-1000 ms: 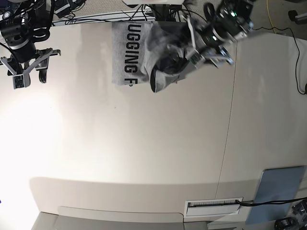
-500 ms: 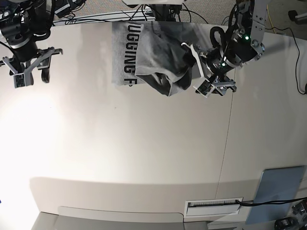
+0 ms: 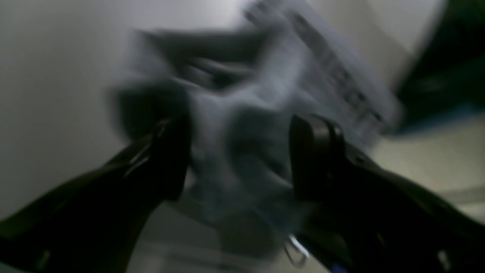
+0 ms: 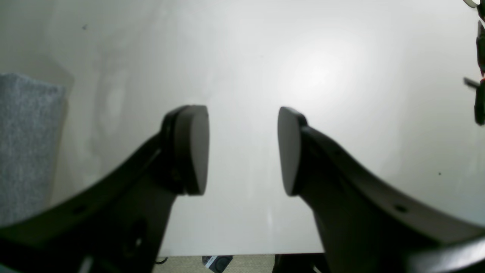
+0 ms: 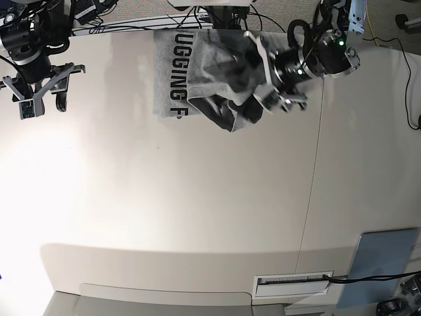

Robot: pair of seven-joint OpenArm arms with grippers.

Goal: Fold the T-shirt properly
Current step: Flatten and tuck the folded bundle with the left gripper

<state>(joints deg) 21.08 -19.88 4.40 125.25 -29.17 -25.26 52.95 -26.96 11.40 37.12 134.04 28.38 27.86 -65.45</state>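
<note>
I judge the fold barely begun: the T-shirt [image 5: 197, 79] lies bunched at the table's [image 5: 197, 210] far edge, lettering up. My left gripper [image 5: 260, 72] hovers above its rumpled cloth; too blurred to tell any hold. My right gripper [image 5: 39, 92] hangs part open and empty, well left of the shirt. Cables [image 5: 131, 23] trail behind the shirt.

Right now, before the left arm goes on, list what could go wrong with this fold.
1. The T-shirt lies at the table's far edge; a tug could drag it off.
2. The left gripper hovers above bunched cloth; it may pinch several layers.
3. The right gripper hangs open, far off, pinning nothing.
</note>
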